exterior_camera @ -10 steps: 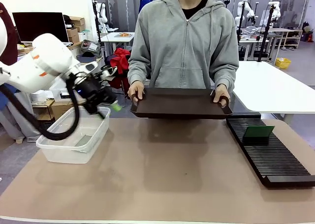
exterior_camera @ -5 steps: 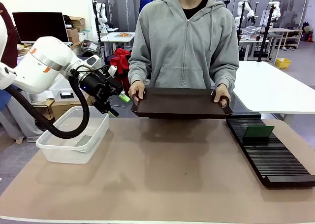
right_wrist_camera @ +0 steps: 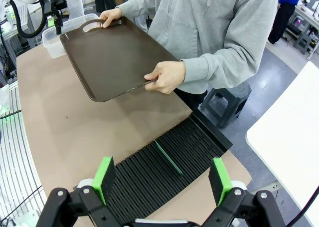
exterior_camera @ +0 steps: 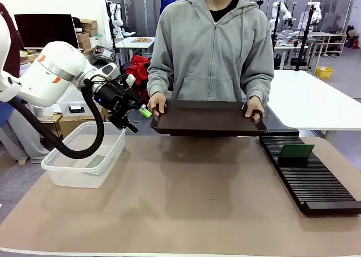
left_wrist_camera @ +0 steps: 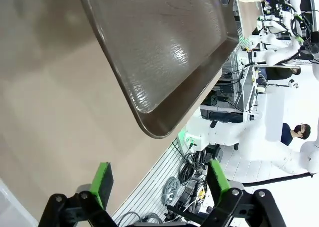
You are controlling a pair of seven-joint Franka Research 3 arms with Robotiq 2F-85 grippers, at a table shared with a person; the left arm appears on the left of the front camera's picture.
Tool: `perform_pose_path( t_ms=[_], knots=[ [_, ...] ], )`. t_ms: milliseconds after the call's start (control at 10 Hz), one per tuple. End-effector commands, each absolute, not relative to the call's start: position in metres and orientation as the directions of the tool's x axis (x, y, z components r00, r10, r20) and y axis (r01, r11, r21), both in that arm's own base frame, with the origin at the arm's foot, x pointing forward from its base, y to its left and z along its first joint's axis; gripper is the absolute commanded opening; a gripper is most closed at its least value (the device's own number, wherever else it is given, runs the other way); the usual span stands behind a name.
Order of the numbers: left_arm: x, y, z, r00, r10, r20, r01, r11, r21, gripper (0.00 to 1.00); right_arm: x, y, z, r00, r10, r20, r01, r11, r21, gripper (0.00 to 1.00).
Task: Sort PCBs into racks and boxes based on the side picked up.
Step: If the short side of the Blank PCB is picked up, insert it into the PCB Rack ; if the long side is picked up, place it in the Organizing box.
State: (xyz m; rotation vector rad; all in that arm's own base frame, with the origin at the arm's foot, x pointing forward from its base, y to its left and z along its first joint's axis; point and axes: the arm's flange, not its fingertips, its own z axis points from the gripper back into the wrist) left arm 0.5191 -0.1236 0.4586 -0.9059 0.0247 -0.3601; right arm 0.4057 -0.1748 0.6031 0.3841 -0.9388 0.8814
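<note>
A tan mat covers the shared table (exterior_camera: pixel 186 212), with a workshop of benches behind. The jaws of the left gripper (exterior_camera: pixel 138 120) are spread apart with nothing between the green pads, as the left wrist view confirms; the gripper hangs just above the far right corner of the clear tub (exterior_camera: pixel 84 158). Inside the tub, a flat dark board (exterior_camera: pixel 95 161) is seen on the floor, judged to be one PCB already boxed. To the right of the tub, a dark brown tray (exterior_camera: pixel 206 118) is held level by a person's hands (exterior_camera: pixel 156 105) and appears bare. Far right of the tub, the other PCB (exterior_camera: pixel 296 151) stands upright in the black rack (exterior_camera: pixel 316 181). The right gripper (right_wrist_camera: pixel 164 179) is also held open, empty, above the rack. Both boards thus seem sorted; little appears left.
</note>
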Motion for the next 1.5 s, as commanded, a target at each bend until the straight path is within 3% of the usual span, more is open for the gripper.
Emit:
perform_pose_path(
  t_ms=[0,700,800,1400],
  knots=[
    [0.515,-0.124,0.458,0.942,-0.313,0.122,0.292,0.583,-0.758,1.0,0.407,-0.174,0.603,0.292,0.484,0.825,-0.791,0.607,-0.076,1.0],
    [0.519,-0.124,0.459,0.94,-0.316,0.13,0.295,0.561,-0.773,1.0,0.407,-0.174,0.603,0.292,0.484,0.825,-0.791,0.607,-0.076,1.0],
    [0.521,-0.107,0.46,0.916,-0.35,0.197,0.377,0.578,-0.723,1.0,0.407,-0.174,0.603,0.292,0.484,0.825,-0.791,0.607,-0.076,1.0],
    [0.567,0.019,0.5,0.804,-0.337,0.49,0.584,0.603,-0.544,1.0,0.407,-0.174,0.603,0.292,0.484,0.825,-0.791,0.607,-0.076,1.0]
  ],
)
